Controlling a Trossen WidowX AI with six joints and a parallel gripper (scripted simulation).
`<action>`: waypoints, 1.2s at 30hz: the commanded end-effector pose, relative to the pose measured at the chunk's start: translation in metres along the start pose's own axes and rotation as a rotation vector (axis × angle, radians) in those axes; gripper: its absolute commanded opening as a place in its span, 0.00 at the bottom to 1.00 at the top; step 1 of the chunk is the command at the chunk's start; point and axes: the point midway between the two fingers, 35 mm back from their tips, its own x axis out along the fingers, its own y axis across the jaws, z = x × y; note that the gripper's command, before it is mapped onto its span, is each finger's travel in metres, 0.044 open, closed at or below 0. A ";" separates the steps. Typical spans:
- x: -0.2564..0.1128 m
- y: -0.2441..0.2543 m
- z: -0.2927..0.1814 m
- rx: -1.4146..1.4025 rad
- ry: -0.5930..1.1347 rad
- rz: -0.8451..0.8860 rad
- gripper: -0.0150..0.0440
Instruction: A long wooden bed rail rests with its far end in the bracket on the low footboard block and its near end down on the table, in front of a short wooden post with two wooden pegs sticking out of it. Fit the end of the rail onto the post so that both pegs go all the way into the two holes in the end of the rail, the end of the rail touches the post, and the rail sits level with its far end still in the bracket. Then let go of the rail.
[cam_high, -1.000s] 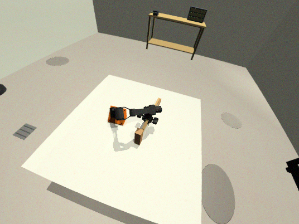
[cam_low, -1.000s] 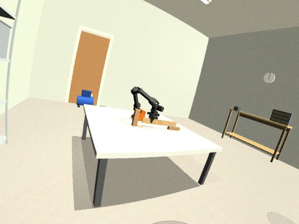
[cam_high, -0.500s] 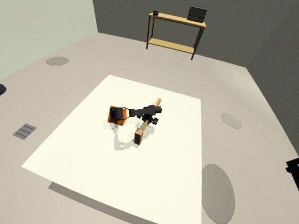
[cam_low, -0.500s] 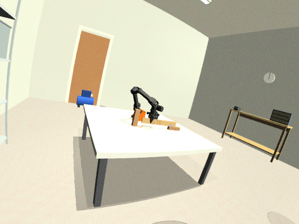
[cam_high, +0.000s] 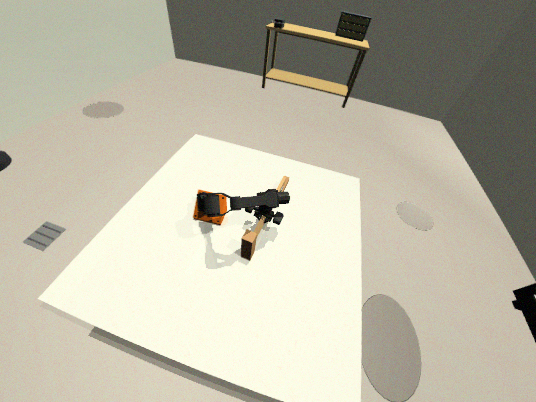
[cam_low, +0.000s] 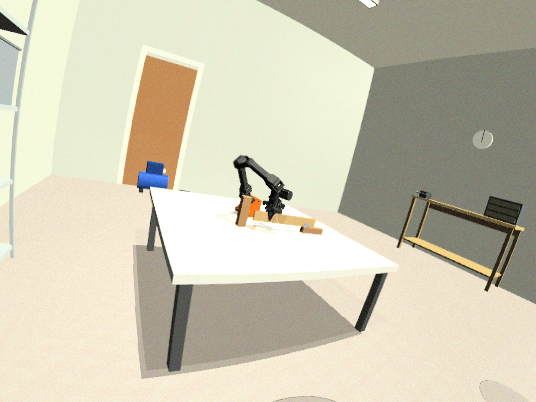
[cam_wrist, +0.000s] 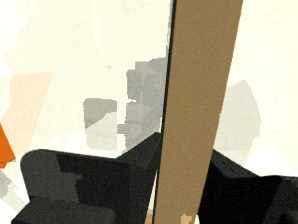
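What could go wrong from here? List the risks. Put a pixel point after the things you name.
The tool (cam_high: 264, 215) (cam_low: 272, 216) (cam_wrist: 173, 140) grips the rail (cam_high: 283, 184) (cam_low: 295, 220) (cam_wrist: 200, 75) partway along, so it might pivot between the fingers. Its near end looks raised beside the post (cam_high: 248, 245) (cam_low: 243, 211); pegs could miss the holes. Pushing might unseat the far end at the footboard block (cam_low: 312, 231).

Black fingers, tan rail (cam_high: 284, 183) (cam_low: 295, 220) (cam_wrist: 197, 100), brown post (cam_high: 248, 245) (cam_low: 244, 211), orange base plate (cam_high: 218, 220) (cam_low: 256, 204), white tabletop (cam_high: 300, 310) (cam_low: 240, 255)

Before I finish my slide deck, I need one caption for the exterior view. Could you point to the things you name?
The gripper (cam_high: 263, 215) (cam_low: 273, 216) (cam_wrist: 173, 140) grips the wooden rail (cam_high: 283, 184) (cam_low: 296, 220) (cam_wrist: 202, 75) between post (cam_high: 248, 245) (cam_low: 243, 211) and footboard block (cam_low: 312, 230).
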 end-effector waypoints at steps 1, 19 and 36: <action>-0.001 0.000 -0.002 -0.005 -0.002 -0.002 0.25; 0.000 0.000 -0.008 -0.005 -0.002 -0.002 0.25; -0.001 0.000 -0.013 -0.005 -0.001 -0.002 0.25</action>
